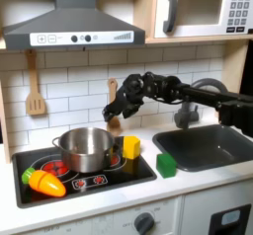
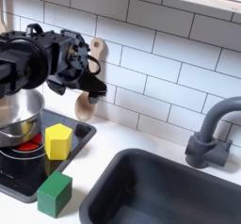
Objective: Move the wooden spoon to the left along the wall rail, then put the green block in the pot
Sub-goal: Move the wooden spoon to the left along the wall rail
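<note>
Now claw (image 2: 89,77) open beside wooden spoon (image 2: 88,104).

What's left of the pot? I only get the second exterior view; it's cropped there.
Observer: An orange toy carrot lies on the stove, at the first exterior view's left of the pot.
Operator: Else on the wall?
Observer: A wooden spatula hangs far toward the first exterior view's left, apart from the wooden spoon.
Operator: Overhead?
Observer: A grey range hood, a microwave beside it.
</note>
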### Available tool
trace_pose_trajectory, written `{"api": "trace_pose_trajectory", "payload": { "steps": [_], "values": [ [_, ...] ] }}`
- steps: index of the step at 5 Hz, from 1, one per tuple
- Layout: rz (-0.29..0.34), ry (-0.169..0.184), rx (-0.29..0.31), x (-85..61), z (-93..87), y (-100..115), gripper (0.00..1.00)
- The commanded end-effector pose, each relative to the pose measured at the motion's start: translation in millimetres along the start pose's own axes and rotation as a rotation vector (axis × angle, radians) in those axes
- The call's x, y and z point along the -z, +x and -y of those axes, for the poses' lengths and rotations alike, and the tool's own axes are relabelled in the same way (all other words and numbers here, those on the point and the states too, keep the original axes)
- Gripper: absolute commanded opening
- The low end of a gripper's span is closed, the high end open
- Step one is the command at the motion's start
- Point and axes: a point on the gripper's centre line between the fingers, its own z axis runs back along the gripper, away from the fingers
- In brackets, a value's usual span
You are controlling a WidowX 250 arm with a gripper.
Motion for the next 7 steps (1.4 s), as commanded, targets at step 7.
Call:
{"api": "trace_pose_trajectory", "payload": {
  "steps": [7],
  "values": [
    [0.093,-0.022,0.004,21.6,4.6,13.2,1.00]
  ]
}}
